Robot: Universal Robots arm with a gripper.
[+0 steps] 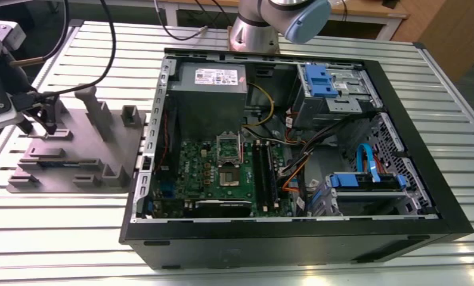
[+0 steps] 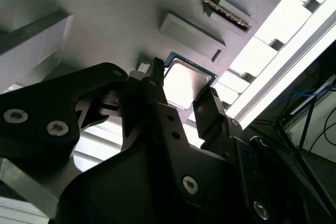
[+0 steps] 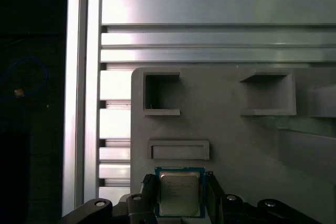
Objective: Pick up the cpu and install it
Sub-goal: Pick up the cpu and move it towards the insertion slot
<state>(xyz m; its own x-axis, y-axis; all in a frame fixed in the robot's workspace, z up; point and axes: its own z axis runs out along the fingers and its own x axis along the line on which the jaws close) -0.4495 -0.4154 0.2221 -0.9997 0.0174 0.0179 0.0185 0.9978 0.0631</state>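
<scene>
Your cpu [image 3: 179, 192] is a small square chip with a shiny silver-grey lid and a thin bluish-green rim, right at the grey fixture plate [image 3: 236, 145]. The gripper [image 1: 36, 128] jaws pinch its two opposite sides. One edge is cut off in the first wrist view. Everything's on a slatted aluminium counter [image 1: 62, 238], with an open PC case [image 1: 260, 247] alongside.
</scene>
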